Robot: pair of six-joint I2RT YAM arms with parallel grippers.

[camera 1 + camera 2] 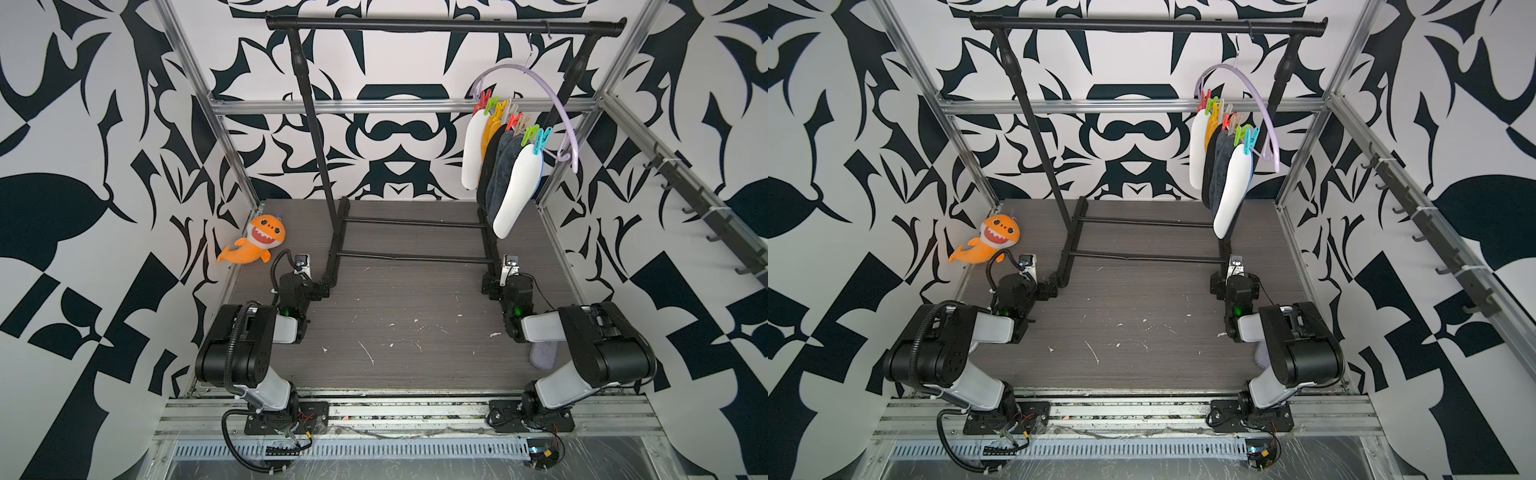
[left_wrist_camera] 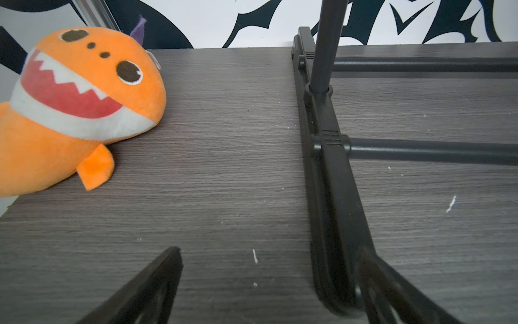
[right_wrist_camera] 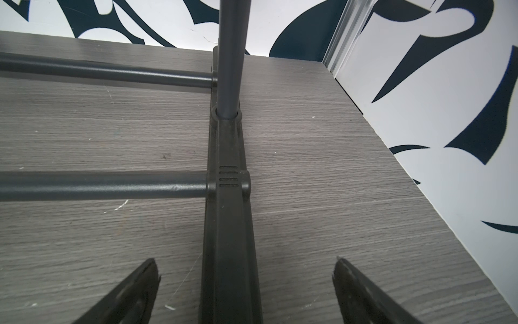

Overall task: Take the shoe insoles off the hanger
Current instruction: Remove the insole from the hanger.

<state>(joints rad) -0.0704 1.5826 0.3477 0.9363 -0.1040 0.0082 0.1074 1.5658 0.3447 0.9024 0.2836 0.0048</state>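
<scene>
The pale lilac hanger (image 1: 540, 81) (image 1: 1256, 97) hangs by its hook from the right end of the black clothes rail (image 1: 444, 25). Several shoe insoles hang from its coloured pegs in a tight row: a white one (image 1: 473, 153) at the back, orange (image 1: 489, 131), black (image 1: 489, 170), dark grey-blue (image 1: 505, 166), and a white one (image 1: 517, 191) (image 1: 1231, 191) in front. Both arms rest low on the table, far below the insoles. My left gripper (image 1: 321, 289) (image 2: 269, 251) is open beside the rail's left foot. My right gripper (image 1: 488, 286) (image 3: 245, 262) is open, its jaws on either side of the right foot, holding nothing.
An orange plush shark (image 1: 257, 243) (image 2: 78, 106) lies at the table's left edge. A lilac-grey pad (image 1: 542, 355) lies partly under the right arm. The rail's base bars (image 1: 411, 257) cross the table's back half. A rack of hooks (image 1: 706, 208) runs along the right wall.
</scene>
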